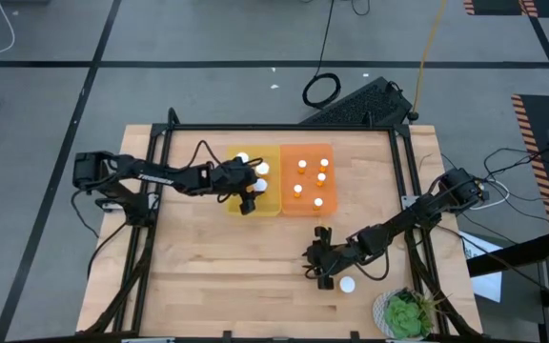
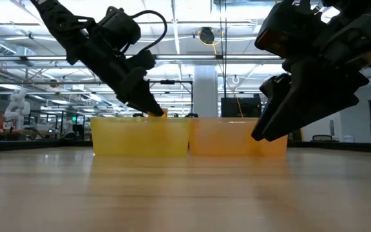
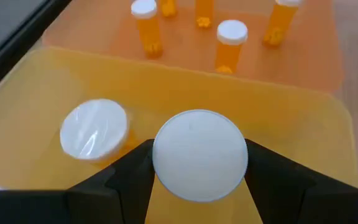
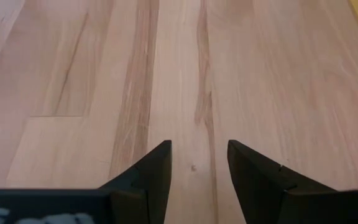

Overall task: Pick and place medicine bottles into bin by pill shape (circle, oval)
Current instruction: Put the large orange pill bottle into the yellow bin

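**Sorting bottles: one over the yellow bin, one loose on the table**

Over the yellow bin (image 1: 255,202), our left gripper (image 3: 199,163) is clamped on a bottle (image 3: 199,155), its fingers pressing either side of the large white cap. We hold it by the cap, upright, so that it can go straight down among the bottles already in the yellow bin; one of those, with a similar large cap (image 3: 95,129), stands just beside the held one. We judge this to be the placing step, with the release not yet made.

Just right of the yellow bin, touching it along one wall, sits the orange bin (image 1: 306,205). Several smaller-capped bottles (image 1: 314,178) stand upright in it, spread apart. The split by cap size suggests each bin takes one pill shape, though we cannot see the pills themselves.

Well to the right of the yellow bin and nearer the front edge of the table (image 1: 208,276), our right gripper (image 4: 199,163) hangs low over bare wood, fingers apart at a modest width with nothing between them. A last loose bottle (image 1: 348,285) lies on the table just beside that gripper, which is probably why the arm waits there. A green plant (image 1: 406,314) sits at the table's front right corner, clear of the work.
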`<act>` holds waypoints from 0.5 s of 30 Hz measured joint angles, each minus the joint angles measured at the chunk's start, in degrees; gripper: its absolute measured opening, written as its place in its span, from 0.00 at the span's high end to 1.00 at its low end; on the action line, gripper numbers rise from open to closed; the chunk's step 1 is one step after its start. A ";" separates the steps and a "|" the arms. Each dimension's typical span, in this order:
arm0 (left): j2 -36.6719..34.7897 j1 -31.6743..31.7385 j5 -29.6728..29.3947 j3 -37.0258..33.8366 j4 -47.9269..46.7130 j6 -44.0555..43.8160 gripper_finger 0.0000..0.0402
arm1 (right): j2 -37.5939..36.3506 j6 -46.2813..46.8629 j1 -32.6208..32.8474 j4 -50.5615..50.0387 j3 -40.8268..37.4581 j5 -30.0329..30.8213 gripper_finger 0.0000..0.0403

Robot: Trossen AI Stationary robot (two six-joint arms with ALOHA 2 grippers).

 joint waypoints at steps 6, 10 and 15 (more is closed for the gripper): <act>3.64 0.15 0.13 0.11 1.78 0.25 0.43 | 0.02 -0.17 -0.01 -0.30 0.00 -0.03 0.63; 5.05 0.15 0.13 0.13 2.02 0.26 0.43 | 0.02 -0.20 -0.01 -0.45 -0.01 -0.05 0.63; 5.24 0.15 -0.13 0.16 2.44 0.26 0.43 | 0.02 -0.22 -0.01 -0.47 0.00 -0.16 0.63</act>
